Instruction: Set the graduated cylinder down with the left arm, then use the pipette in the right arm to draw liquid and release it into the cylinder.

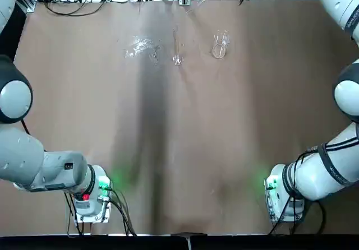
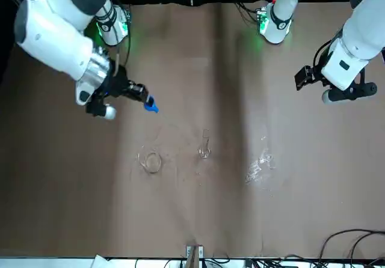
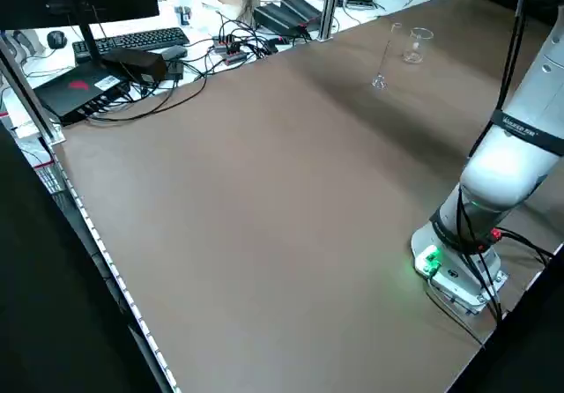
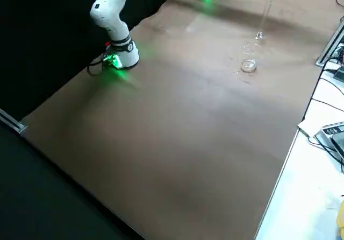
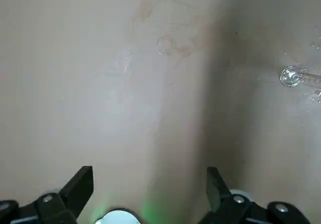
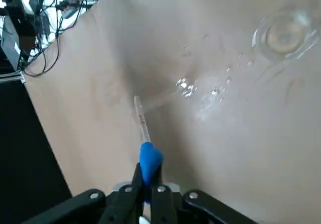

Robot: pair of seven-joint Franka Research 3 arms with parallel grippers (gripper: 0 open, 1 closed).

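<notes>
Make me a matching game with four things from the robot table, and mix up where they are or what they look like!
Things
1. Graduated cylinder
2. Beaker
3. Pipette bulb
4. Left arm's tool

Places, colours and states
A. Bright blue, held in the right arm's tool
B. Open, with nothing between its fingers
C. Tall and slender, standing on the table on a small round foot
D. Short, wide and clear, standing on the table

Right pairs
1-C, 2-D, 3-A, 4-B
</notes>
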